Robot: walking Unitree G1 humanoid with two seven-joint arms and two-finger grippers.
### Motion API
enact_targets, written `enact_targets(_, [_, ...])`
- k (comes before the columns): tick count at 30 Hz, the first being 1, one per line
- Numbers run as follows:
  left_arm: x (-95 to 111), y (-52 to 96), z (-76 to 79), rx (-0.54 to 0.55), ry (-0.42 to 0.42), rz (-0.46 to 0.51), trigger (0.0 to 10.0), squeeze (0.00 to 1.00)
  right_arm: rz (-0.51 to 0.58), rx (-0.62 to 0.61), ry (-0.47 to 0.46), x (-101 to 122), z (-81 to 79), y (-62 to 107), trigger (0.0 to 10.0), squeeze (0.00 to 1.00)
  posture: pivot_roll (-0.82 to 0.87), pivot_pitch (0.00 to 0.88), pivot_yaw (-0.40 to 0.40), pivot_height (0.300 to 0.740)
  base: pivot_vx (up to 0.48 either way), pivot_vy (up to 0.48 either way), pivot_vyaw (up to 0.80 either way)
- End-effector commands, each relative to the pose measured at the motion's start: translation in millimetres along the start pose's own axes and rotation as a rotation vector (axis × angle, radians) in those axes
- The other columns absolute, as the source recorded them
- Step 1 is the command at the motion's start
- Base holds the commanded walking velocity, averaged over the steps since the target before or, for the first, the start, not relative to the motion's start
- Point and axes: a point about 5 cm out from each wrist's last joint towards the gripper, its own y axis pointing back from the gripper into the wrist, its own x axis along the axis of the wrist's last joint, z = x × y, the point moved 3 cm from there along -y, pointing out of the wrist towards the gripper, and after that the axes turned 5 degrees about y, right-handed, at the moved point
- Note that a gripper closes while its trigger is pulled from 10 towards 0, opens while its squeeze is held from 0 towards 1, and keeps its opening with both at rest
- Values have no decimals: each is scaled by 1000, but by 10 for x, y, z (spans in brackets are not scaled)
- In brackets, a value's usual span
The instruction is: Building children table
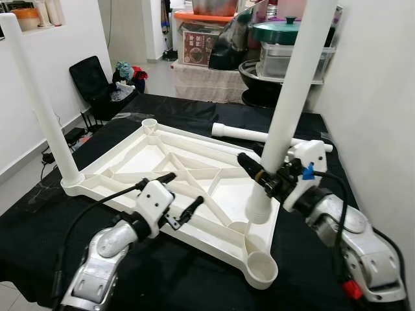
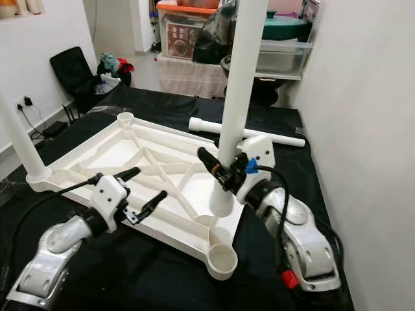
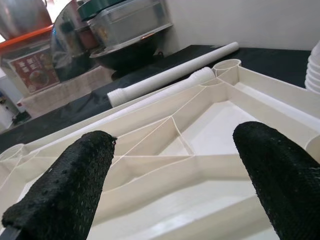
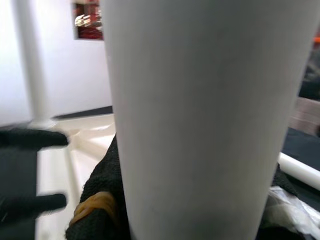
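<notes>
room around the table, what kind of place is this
Likely a lived-in home, perhaps a storage corner: stacked plastic storage boxes and a lidded cooking pot on a shelf behind, and a black chair piled with things on the tiled floor.

Black cloth [image 1: 194,272] covering the work surface. Behind it, a black chair [image 1: 94,84] holding a stuffed toy [image 1: 124,70], a lidded green pot [image 1: 277,30] on clear storage boxes [image 1: 285,61], and white walls [image 1: 376,116]

Head stereo pair: high, looking down over upturned white plastic tabletop [image 1: 188,178]. Wrist cameras: close, along black fingers [image 3: 65,190]; all share tabletop.
</notes>
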Motion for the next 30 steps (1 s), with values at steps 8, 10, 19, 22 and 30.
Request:
enact_targets(8, [-387, 412, -155, 101, -45, -220, 10000, 0, -89, 208, 30, -156, -188, 251, 10000, 0, 60, 0, -79, 740, 0, 0, 0])
enact_targets(10, [-376, 400, -125, 98, -38, -218, 10000, 0, -113, 274, 24, -216, -244, 325, 10000, 0, 63, 0, -83, 740, 0, 0, 0])
enact_targets(19, [-351, 341, -158, 108, -41, -215, 10000, 0, -141, 377, -4, -286, -355, 459, 10000, 0, 60, 0, -78, 740, 0, 0, 0])
enact_targets(22, [-352, 342, -152, 107, -42, -218, 10000, 0, -147, 404, -8, -290, -409, 499, 10000, 0, 59, 0, -76, 740, 0, 0, 0])
enact_targets(30, [-370, 314, -140, 103, -43, -224, 10000, 0, -143, 438, -20, -304, -528, 530, 10000, 0, 52, 0, -72, 740, 0, 0, 0])
